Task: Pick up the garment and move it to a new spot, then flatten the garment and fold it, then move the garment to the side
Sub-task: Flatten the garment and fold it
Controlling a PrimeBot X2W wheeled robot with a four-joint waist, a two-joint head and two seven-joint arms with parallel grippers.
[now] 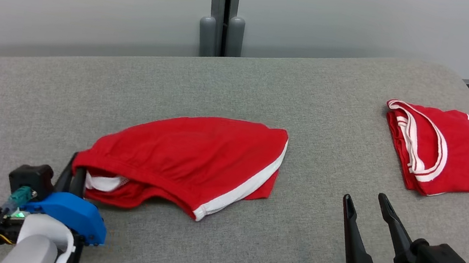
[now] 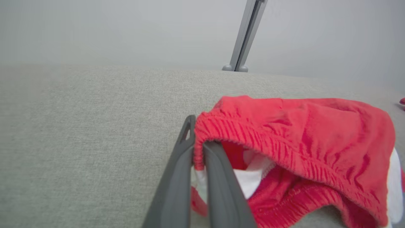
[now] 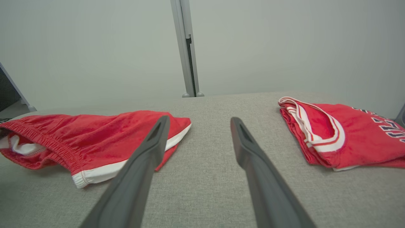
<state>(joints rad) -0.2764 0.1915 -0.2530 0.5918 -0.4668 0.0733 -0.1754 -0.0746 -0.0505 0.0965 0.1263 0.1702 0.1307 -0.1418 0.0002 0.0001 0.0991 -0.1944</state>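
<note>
The garment (image 1: 192, 157) is a pair of red shorts with a white side stripe, lying crumpled on the grey fabric surface (image 1: 293, 236) left of centre. My left gripper (image 1: 74, 173) sits at its near-left end, shut on the elastic waistband. In the left wrist view the waistband of the garment (image 2: 300, 142) is pinched between the two fingers of my left gripper (image 2: 199, 136), and white lining shows inside. My right gripper (image 1: 366, 198) stands open over bare surface at the lower right, apart from the shorts. In the right wrist view my right gripper (image 3: 200, 119) is empty, with the garment (image 3: 95, 139) to its left.
A folded red jersey (image 1: 455, 149) with white trim and dark lettering lies at the right, near the surface's edge; the right wrist view also shows that jersey (image 3: 341, 139). A grey post (image 1: 223, 10) stands behind the far edge against a pale wall.
</note>
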